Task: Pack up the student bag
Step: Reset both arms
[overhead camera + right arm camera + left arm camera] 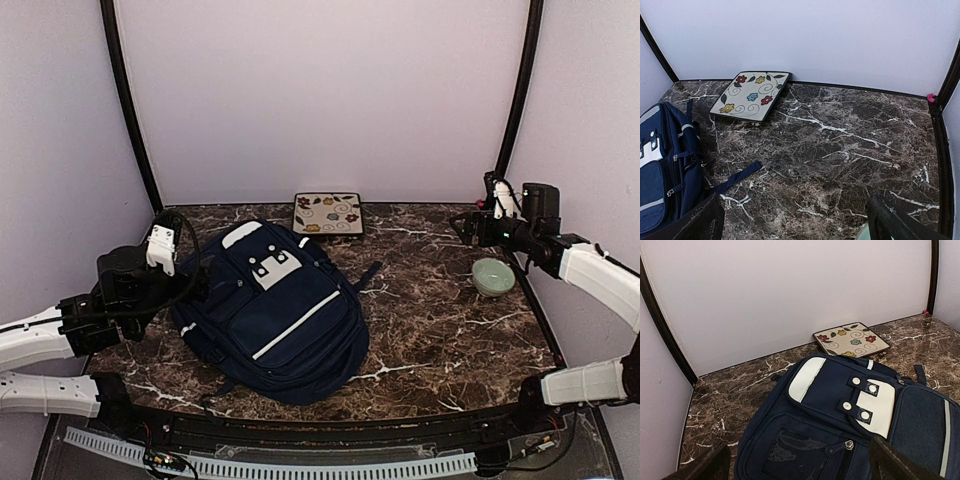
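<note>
The student bag [270, 310] is a large navy backpack with a white diagonal stripe, lying flat on the left half of the marble table with its top toward the back. My left gripper [192, 266] hovers at the bag's upper left edge, open and empty. In the left wrist view the left gripper [797, 465] sits wide apart over the bag's [840, 410] zipped front pocket. My right gripper [462, 228] stands open at the back right, well away from the bag. In the right wrist view the right gripper [795, 222] holds nothing, and the bag [660, 165] shows at the left edge.
A square flowered plate [328, 213] lies against the back wall behind the bag. A pale green bowl [493, 276] sits on the table below my right gripper. A loose navy strap [735, 176] trails from the bag. Curved dark poles frame the walls.
</note>
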Motion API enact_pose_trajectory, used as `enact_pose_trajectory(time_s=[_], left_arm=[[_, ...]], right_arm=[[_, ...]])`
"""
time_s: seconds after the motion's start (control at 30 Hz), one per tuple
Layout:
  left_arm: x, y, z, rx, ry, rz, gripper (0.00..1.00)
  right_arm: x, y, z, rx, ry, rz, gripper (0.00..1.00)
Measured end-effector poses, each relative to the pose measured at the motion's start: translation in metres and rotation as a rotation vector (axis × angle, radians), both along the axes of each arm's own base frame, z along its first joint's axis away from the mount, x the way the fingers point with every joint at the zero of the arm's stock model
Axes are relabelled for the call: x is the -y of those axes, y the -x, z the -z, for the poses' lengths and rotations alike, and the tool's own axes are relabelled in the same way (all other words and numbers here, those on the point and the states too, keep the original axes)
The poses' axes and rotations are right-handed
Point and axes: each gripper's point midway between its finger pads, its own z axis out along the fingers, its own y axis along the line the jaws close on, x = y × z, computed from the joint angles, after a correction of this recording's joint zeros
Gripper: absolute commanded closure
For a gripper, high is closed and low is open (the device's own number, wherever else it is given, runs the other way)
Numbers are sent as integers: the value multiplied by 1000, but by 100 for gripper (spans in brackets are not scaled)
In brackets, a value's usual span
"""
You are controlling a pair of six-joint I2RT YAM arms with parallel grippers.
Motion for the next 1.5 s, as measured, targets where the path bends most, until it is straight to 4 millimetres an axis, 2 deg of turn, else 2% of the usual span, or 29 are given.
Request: enact_pose_trajectory(time_s=[1.5], left_arm=[[10, 3, 4, -11, -3, 61, 1]], right_arm=[[0, 2, 7, -11, 1, 0, 0]])
